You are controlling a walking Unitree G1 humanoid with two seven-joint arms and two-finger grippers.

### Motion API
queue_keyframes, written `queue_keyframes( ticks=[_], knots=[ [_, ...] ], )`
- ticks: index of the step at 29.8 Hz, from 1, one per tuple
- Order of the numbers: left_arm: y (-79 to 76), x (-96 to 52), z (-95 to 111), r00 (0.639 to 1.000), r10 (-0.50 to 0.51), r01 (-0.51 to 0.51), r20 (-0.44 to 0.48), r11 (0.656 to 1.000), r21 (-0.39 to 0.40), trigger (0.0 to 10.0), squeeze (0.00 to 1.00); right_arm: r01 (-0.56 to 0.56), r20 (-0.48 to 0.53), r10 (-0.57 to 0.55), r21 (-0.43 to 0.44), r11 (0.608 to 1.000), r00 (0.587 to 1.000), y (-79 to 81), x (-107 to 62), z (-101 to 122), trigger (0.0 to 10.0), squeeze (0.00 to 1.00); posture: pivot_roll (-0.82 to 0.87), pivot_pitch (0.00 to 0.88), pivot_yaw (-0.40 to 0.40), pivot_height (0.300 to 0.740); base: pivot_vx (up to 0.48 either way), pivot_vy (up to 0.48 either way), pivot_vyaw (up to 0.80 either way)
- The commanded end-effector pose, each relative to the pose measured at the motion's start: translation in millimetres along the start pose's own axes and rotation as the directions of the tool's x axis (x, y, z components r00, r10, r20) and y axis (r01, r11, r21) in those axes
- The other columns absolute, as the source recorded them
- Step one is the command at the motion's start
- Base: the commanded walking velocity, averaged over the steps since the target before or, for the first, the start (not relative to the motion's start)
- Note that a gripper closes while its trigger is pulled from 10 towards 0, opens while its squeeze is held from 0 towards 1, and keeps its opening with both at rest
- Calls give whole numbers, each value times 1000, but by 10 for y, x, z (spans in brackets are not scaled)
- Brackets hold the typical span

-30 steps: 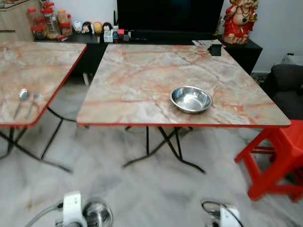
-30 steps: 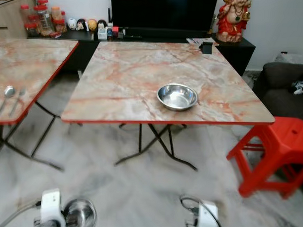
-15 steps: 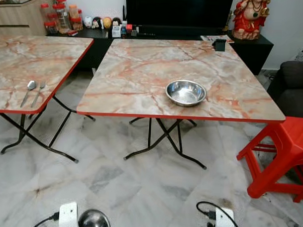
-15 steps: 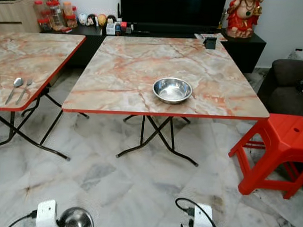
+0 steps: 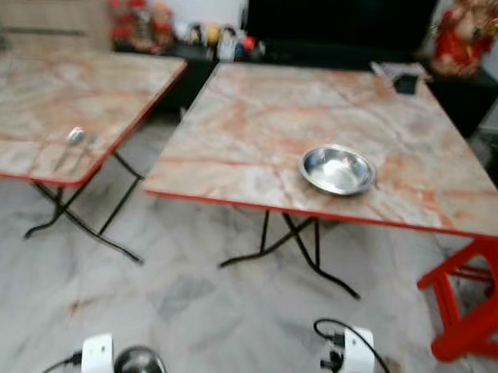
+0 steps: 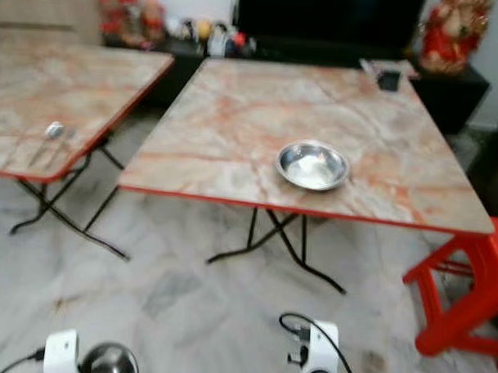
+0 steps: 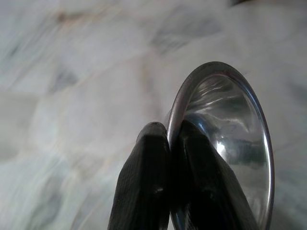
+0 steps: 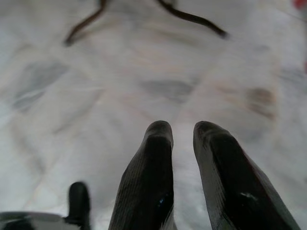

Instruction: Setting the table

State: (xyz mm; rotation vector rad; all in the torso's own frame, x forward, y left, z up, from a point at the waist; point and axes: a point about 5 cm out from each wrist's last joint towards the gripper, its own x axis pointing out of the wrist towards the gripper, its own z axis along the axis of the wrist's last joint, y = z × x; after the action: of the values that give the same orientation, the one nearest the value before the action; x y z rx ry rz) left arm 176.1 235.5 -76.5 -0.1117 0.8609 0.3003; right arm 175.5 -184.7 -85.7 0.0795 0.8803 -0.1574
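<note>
A steel bowl [image 5: 338, 169] sits on the near right part of the marble table [image 5: 260, 113] ahead. On the near corner of a second marble table [image 5: 40, 89] to the left lie a spoon [image 5: 74, 137] and a fork [image 5: 88, 142]. My left gripper [image 7: 168, 132] hangs low over the floor, shut on the rim of a second steel bowl [image 7: 225, 143], which also shows beside my left wrist [image 5: 139, 364]. My right gripper [image 8: 182, 130] hangs idle above the tiles with nothing between its fingers.
A red plastic stool [image 5: 474, 301] stands at the right, by the near corner of the table ahead. Black folding legs [image 5: 292, 253] cross under both tables. A dark TV cabinet [image 5: 335, 50] with small ornaments lines the far wall. Marble floor lies between me and the tables.
The whole picture has slid to the right and gone blurred, so the camera has turned left. The left gripper still holds its bowl; nothing on the tables has moved.
</note>
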Motion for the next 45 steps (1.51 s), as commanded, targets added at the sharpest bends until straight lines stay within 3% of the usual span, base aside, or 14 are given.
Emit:
queue_keyframes(
  ticks=[1,13,28,43,45],
  knots=[
    [-73,9,23,1000,-21,21,6,1000,1,10000,0,28,-13,-28,11,1000,1000,-101,-16,-43,10000,0,4,0,-17,740,480,0,0],
    [-92,8,6,1000,-26,27,-3,999,28,10000,0,28,-17,-28,5,1000,999,-100,-17,-53,10000,0,7,0,-18,740,370,0,0],
    [-135,18,49,999,-35,34,10,998,61,10000,0,28,-19,-28,-1,1000,999,-107,-13,-40,10000,0,-1,0,-19,740,0,0,0],
    [-152,21,55,999,-40,39,8,997,72,10000,0,33,-17,-33,13,999,999,-111,-15,-44,10000,0,-5,0,-16,740,0,-328,0],
    [-152,21,56,999,-39,38,7,997,74,10000,0,32,-24,-33,-24,999,999,-111,-14,-46,10000,0,-5,0,-16,740,0,-345,0]
  ],
)
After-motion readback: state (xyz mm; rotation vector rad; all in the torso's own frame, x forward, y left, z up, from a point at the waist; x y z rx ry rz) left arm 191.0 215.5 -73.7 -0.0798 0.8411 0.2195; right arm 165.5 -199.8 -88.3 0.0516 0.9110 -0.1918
